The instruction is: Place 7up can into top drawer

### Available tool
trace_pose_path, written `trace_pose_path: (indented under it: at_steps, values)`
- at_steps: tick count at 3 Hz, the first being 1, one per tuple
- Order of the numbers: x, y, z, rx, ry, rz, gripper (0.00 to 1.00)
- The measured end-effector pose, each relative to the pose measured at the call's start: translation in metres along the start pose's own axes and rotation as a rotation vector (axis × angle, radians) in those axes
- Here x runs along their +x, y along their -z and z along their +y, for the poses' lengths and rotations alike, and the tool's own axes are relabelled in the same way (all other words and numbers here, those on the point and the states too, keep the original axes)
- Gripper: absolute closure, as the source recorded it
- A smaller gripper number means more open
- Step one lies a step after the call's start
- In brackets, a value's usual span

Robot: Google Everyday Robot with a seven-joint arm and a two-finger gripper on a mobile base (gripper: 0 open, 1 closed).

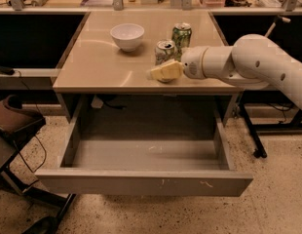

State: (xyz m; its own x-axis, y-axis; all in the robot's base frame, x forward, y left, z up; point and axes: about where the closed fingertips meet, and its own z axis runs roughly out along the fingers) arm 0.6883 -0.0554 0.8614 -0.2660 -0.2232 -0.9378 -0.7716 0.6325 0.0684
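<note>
The 7up can [163,49], pale and silvery with green patches, stands upright on the desk top right of the middle. My gripper [164,72] reaches in from the right on a white arm [248,62] and sits just in front of the can's lower part, hiding its lower middle. The top drawer [141,182] is pulled wide open below the desk, and its inside shows only bare grey floor.
A darker green can [181,34] stands just behind and to the right of the 7up can. A white bowl [127,35] sits on the desk [92,67] at the back left. A brown chair [14,123] stands at the left, and table legs [251,130] at the right.
</note>
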Motion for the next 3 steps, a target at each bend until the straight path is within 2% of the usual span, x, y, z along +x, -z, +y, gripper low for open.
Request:
trace_pose_path:
  at_steps: [1,2,3]
  values:
    - [-0.009,-0.001,-0.017,0.068,0.001,-0.034,0.00]
    - [-0.007,-0.003,-0.015,0.061,0.005,-0.028,0.00]
    - [0.005,-0.014,0.003,0.009,0.024,0.002,0.00]
